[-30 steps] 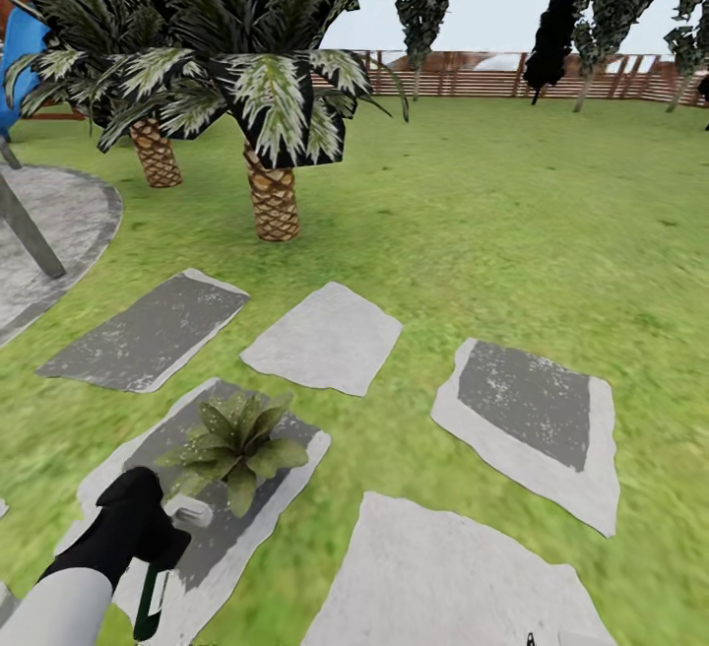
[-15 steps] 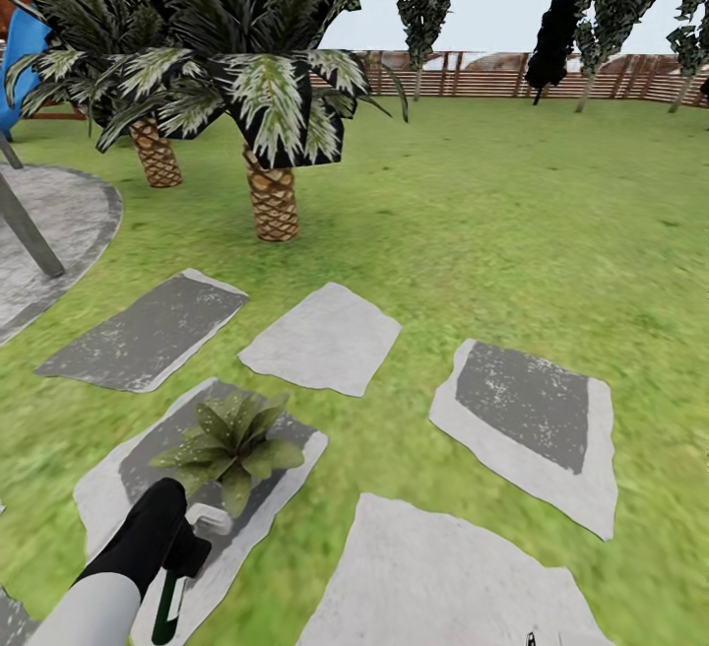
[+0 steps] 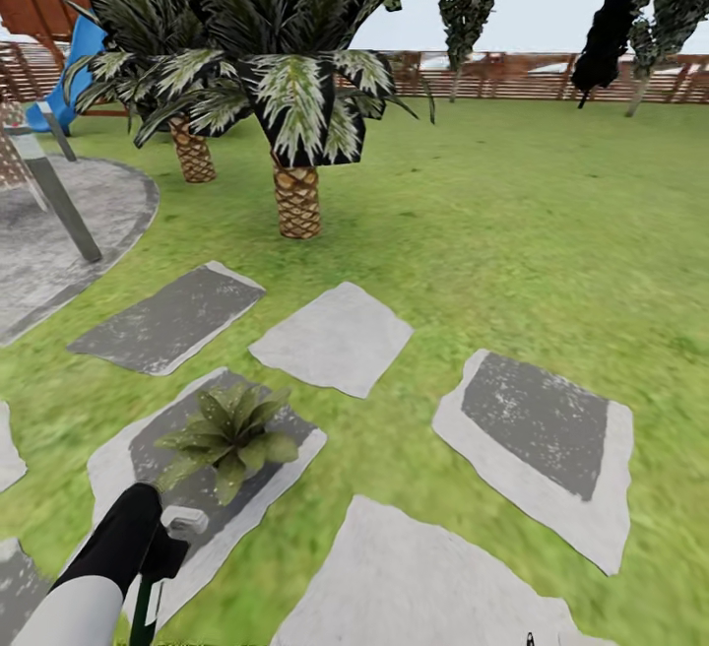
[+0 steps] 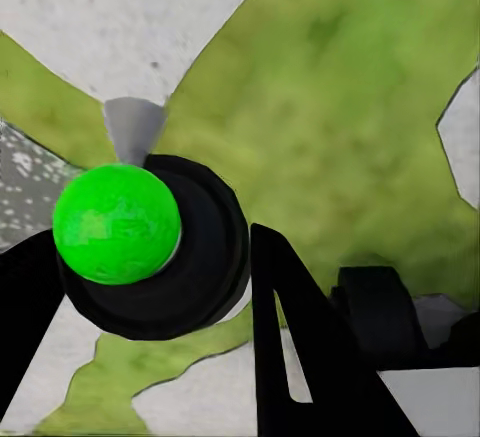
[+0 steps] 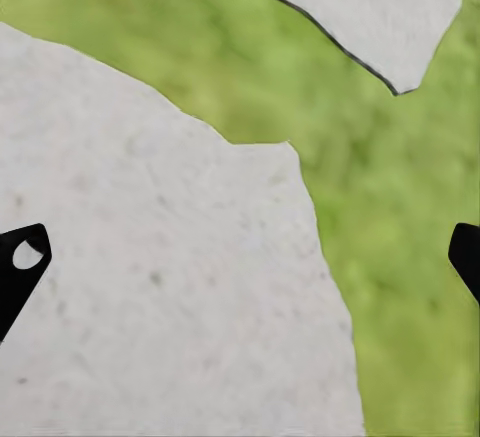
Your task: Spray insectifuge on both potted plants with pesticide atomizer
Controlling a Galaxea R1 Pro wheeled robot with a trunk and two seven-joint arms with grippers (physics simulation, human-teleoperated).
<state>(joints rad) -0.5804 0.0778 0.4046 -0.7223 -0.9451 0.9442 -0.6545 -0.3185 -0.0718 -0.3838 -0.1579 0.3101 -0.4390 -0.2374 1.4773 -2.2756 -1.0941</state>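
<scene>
One potted plant (image 3: 228, 432) on its stepping stone (image 3: 118, 464) | left gripper (image 3: 158, 552) clamps pesticide atomizer (image 3: 175, 525) beside plant, bottle cut off | right gripper (image 5: 240, 257) spread open, fingertips barely visible

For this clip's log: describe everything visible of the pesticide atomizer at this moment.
The pesticide atomizer is a slim dark green bottle with a whitish trigger spray head. It is held in the left gripper at the head view's lower left, bottle hanging down, spray head facing the potted plant just ahead on a grey stepping stone. From the left wrist view its bright green round top shows over a black collar.
</scene>
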